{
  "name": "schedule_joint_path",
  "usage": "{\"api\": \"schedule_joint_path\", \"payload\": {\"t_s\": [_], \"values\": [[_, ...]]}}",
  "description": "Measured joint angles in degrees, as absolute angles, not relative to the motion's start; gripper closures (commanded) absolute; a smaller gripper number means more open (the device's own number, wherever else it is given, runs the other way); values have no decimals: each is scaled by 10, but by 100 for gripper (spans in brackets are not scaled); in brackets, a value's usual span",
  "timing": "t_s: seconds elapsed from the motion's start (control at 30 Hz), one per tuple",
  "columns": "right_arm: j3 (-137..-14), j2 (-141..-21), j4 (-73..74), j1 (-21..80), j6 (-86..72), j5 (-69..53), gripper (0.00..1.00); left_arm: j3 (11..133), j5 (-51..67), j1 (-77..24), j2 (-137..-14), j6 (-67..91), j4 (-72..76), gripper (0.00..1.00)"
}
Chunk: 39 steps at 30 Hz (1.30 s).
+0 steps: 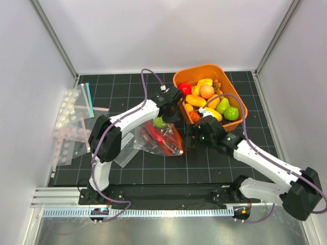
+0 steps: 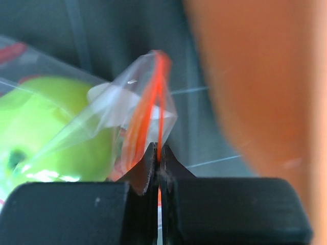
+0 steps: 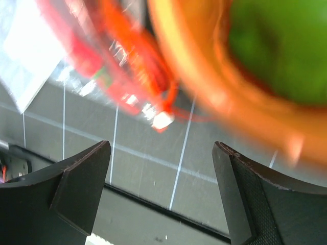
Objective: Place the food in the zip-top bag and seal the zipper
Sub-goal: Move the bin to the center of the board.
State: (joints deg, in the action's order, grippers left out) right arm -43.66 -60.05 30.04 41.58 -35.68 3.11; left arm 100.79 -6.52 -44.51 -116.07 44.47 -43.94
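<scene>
**Sealing the loaded bag**

Looks like the sealing step. Lying centrally, just beside the orange bin (image 1: 204, 67): the zip-top bag (image 1: 162, 139), with red chili peppers and light-green fruit (image 1: 160, 122) inside. Pinches the zipper (image 2: 153, 102) at one end with the left gripper (image 2: 159, 158), jaws fully closed on the strip. Shows the two strands parted above the pinch, so unsealed there. Hovers with the right gripper (image 3: 161, 148) wide and empty near the bag's corner. Next, probably calls for bracing the bag and sliding along the strip. Enclosed by white walls (image 1: 163, 30). Set on a black gridded mat (image 1: 153, 168), with spare clear bags (image 1: 69, 122) at left.
</scene>
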Motion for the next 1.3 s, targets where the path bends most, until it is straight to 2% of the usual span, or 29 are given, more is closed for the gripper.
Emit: {"api": "schedule_joint_path", "payload": {"t_s": [0.23, 0.43, 0.5, 0.63, 0.8, 0.87, 0.9, 0.97, 1.0, 1.1, 1.2, 1.3], "values": [[-523, -744, 278, 331, -327, -25, 16, 887, -70, -393, -1086, 423, -453, 100], [-614, -859, 272, 271, -302, -38, 15, 858, -77, -346, -1030, 378, -473, 100], [-627, -869, 274, 257, -288, -42, 15, 857, -74, -346, -1024, 361, -476, 100], [-636, -861, 274, 251, -246, -85, 20, 863, -54, -352, -1033, 344, -484, 100], [-591, -804, 266, 255, -213, -161, 26, 924, -24, -360, -1099, 340, -489, 98], [-559, -771, 265, 255, -213, -190, 27, 951, -6, -364, -1130, 339, -491, 91], [-545, -760, 265, 256, -213, -201, 29, 964, 4, -365, -1143, 338, -491, 79], [-521, -747, 259, 260, -215, -219, 30, 981, 26, -368, -1165, 335, -491, 67], [-511, -745, 257, 264, -217, -225, 30, 984, 36, -369, -1172, 336, -491, 52], [-491, -745, 252, 282, -226, -232, 30, 983, 55, -371, -1174, 336, -491, 28], [-477, -745, 246, 314, -234, -237, 30, 981, 67, -371, -1166, 335, -484, 25], [-462, -750, 230, 340, -248, -246, 35, 968, 73, -371, -1141, 333, -480, 23]]}}
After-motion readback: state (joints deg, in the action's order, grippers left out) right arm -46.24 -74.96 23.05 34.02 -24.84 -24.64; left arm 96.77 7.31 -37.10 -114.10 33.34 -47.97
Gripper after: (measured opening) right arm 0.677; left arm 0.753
